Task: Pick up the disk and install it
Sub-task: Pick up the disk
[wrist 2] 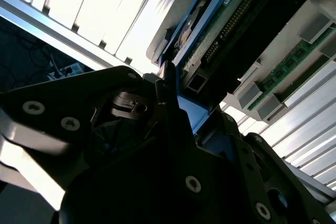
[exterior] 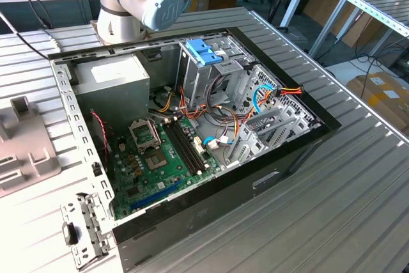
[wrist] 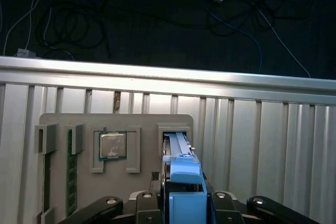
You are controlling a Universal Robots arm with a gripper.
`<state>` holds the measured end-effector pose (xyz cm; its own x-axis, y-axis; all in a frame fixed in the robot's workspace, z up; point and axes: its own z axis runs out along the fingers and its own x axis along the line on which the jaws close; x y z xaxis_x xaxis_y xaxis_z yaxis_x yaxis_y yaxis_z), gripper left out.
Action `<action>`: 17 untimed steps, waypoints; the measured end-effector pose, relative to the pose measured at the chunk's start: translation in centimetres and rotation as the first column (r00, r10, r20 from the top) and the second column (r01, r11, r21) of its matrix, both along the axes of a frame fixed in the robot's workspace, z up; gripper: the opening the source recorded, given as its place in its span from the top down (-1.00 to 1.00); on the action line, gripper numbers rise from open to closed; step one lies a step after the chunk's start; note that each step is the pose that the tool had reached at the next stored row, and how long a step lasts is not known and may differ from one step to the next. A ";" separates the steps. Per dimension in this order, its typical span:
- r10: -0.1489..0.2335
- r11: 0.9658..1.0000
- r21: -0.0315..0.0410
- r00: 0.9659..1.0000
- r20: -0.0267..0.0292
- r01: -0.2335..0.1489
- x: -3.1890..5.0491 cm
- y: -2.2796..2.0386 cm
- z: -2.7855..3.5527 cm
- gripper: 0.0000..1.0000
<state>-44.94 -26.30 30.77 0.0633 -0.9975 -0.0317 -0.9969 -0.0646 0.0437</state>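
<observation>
The hand sits against the edge-on disk, apparently touching.

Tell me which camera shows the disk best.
Second wrist view: the disk is close up, with green circuit board, connector pins and blue trim. First wrist view has the disk edge-on, standing in a slot of the grey holder. Exterior view shows part of that holder.

The disk stood on edge in a slot of the tray. Beside it in the tray lay a chip — beyond that, a memory stick. The computer case sat on the exterior view's right of the tray.
</observation>
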 end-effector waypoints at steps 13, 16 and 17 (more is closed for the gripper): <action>0.000 1.000 0.007 1.000 0.000 0.000 0.00 0.00 2.07 0.25; 0.000 1.000 0.009 1.000 0.000 0.000 0.00 0.00 2.39 0.25; 0.000 1.000 0.009 1.000 0.000 0.000 0.00 0.00 2.46 0.25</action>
<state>-44.94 -26.30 33.22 0.0633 -0.9972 -0.0409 -0.9969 -0.0651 0.0433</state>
